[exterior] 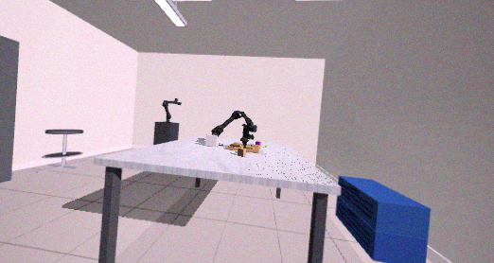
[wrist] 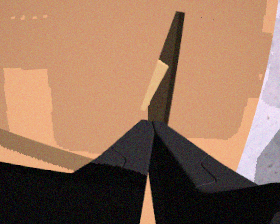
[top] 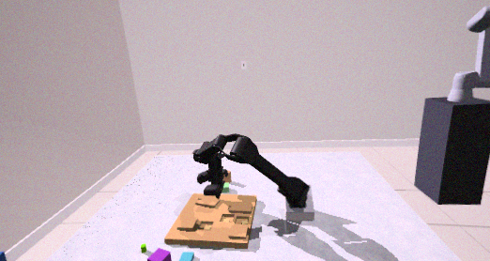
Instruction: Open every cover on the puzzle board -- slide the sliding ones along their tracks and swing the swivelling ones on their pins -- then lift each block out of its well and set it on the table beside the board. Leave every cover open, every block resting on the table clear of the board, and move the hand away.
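Note:
The wooden puzzle board (top: 175, 241) (exterior: 256, 149) lies on the table, with its raised covers in the same wood colour. Open wells show in its middle and near part in the top view. My gripper (top: 217, 194) (exterior: 245, 146) (wrist: 149, 131) is shut and empty, pointing down at the board's far part. In the wrist view its tips are at the near end of a narrow dark gap (wrist: 169, 75) in the wood, with a pale sliver inside. Whether the tips touch the wood is not clear. A green block (top: 226, 187) and a brown block (top: 228, 176) (exterior: 241, 152) stand beyond the board.
A purple block (top: 160, 255) (exterior: 257, 143), a light blue block (top: 187, 257) and a small lime block (top: 144, 248) (exterior: 266, 147) lie off the board's near side. The arm's pale base block (top: 300, 214) (exterior: 211, 140) stands to the board's right in the top view.

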You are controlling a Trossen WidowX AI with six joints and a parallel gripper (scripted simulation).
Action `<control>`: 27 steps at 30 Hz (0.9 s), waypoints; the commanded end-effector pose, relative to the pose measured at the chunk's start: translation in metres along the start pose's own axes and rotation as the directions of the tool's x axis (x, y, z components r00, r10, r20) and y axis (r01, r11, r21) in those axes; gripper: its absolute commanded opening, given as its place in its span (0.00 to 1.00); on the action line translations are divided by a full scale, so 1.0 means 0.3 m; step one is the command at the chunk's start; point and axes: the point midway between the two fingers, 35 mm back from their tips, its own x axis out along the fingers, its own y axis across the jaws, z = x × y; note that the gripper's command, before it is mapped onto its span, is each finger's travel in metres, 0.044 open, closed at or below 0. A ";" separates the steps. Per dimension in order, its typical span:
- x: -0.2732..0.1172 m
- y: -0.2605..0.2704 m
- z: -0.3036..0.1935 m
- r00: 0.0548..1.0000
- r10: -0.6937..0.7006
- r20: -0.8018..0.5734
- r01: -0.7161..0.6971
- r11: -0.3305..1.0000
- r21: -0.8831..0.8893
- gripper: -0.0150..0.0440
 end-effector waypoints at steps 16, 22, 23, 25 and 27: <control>0.005 0.082 -0.005 1.000 0.007 0.000 -0.007 1.000 0.000 0.25; 0.005 0.096 -0.002 1.000 0.007 0.000 -0.007 1.000 0.000 0.25; 0.005 0.100 -0.001 1.000 0.008 0.000 -0.008 1.000 0.000 0.25; 0.004 0.108 0.002 1.000 0.008 0.000 -0.008 1.000 0.000 0.25; 0.004 0.117 0.003 1.000 0.008 0.000 -0.008 1.000 0.000 0.25</control>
